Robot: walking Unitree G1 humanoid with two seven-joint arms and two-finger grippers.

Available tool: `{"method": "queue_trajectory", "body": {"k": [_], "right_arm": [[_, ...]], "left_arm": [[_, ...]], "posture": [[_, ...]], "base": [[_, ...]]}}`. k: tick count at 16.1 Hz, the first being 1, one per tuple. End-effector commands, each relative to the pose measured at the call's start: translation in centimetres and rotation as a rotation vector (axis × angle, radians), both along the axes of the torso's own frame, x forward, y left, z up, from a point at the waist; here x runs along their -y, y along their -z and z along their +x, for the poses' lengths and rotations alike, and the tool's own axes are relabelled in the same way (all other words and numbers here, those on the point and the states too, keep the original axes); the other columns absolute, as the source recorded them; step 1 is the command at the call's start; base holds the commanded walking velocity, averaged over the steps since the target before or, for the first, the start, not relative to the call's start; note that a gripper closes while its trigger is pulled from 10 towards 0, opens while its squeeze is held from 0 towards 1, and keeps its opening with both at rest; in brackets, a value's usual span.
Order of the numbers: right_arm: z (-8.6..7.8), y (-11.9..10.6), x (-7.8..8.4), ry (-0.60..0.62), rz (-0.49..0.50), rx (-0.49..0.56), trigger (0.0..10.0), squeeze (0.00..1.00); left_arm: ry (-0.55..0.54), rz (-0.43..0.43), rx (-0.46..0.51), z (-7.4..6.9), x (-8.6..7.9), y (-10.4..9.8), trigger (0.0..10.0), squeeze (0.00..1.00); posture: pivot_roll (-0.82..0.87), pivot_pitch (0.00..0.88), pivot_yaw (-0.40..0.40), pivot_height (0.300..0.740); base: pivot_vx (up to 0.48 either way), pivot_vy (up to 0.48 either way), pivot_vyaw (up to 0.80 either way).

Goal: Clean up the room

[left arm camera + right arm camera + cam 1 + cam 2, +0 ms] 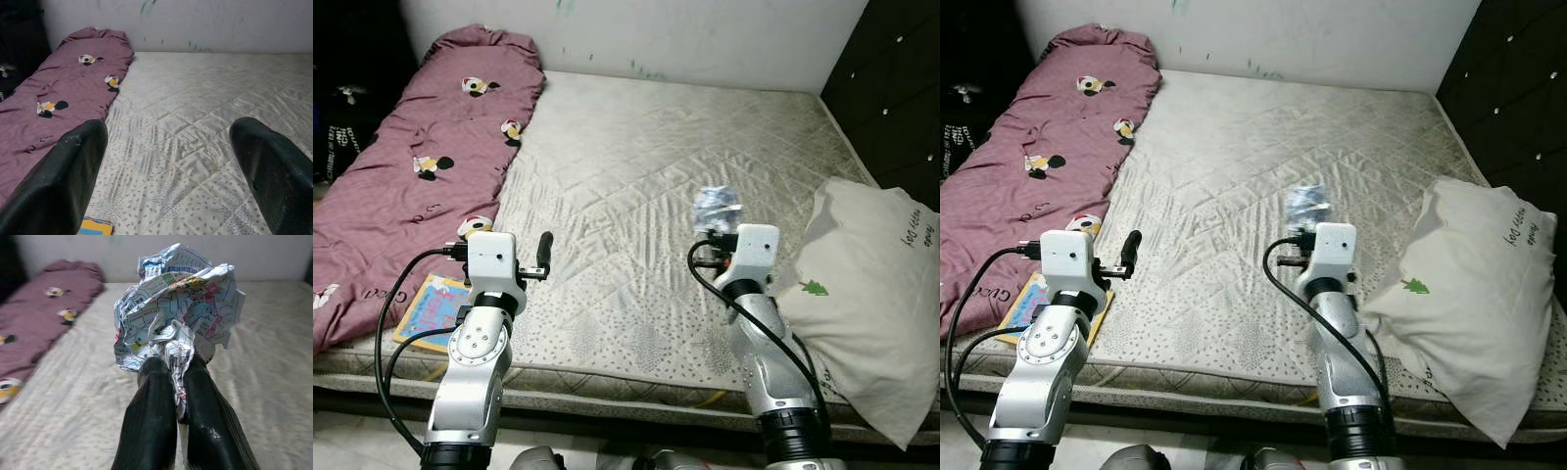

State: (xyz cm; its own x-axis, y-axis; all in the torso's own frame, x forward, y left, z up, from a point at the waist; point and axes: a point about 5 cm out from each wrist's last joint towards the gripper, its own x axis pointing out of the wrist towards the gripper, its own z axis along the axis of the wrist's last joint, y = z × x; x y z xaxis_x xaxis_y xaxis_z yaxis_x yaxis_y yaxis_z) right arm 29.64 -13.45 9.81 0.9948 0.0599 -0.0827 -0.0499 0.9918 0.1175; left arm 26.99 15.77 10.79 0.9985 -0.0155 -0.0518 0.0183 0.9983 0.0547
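Note:
A crumpled ball of printed paper (178, 303) is pinched between the two black fingers (149, 416) of my right gripper (717, 227), which is shut on it and held above the middle of the bare mattress (636, 176). The paper ball (716, 208) shows just past the right wrist. My left gripper (544, 253) hovers over the mattress's front left part, open, its fingers (63, 181) wide apart with nothing between them.
A maroon quilt (421, 166) with cartoon patches lies along the mattress's left side. A colourful booklet (433, 308) sits at the front left edge. A white pillow (871, 294) leans at the front right. A dark headboard (896, 88) stands at the right.

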Motion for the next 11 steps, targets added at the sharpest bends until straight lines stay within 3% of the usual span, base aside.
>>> {"method": "queue_trajectory", "body": {"k": [1,2,4,6,9,11], "right_arm": [[0.0,-0.5,0.6,0.017,-0.004,0.018,10.0,0.0],[0.1,-0.1,0.7,0.036,-0.007,-0.003,10.0,0.0],[0.2,0.2,0.7,0.054,-0.147,-0.007,10.0,0.0],[0.1,0.6,0.3,0.058,-0.059,-0.058,10.0,0.0],[0.3,0.8,0.7,0.088,-0.065,-0.066,10.0,0.0],[0.3,0.6,0.4,0.032,-0.061,-0.058,10.0,0.0]], "left_arm": [[0.0,-0.002,-0.005,0.1,0.0,0.0,10.0,0.0],[0.006,-0.004,-0.008,0.1,0.1,0.1,10.0,0.0],[0.019,-0.01,-0.009,0.1,0.3,0.1,10.0,0.0],[0.022,-0.01,-0.008,0.1,0.3,0.1,10.0,0.0],[0.023,-0.015,-0.006,0.1,0.4,0.1,10.0,0.0],[0.023,-0.026,-0.003,0.1,0.4,0.0,10.0,0.0]], "posture": [[0.02,0.0,-0.064,0.74],[0.02,0.0,-0.064,0.74],[0.02,0.0,-0.064,0.74],[0.02,0.0,-0.064,0.74],[0.02,0.0,-0.067,0.74],[0.02,0.0,-0.068,0.74]], "base": [[0.0,0.0,0.0],[0.0,0.0,0.0],[0.0,0.48,0.0],[0.0,0.48,0.0],[0.0,0.48,0.0],[0.0,0.48,0.0]]}}
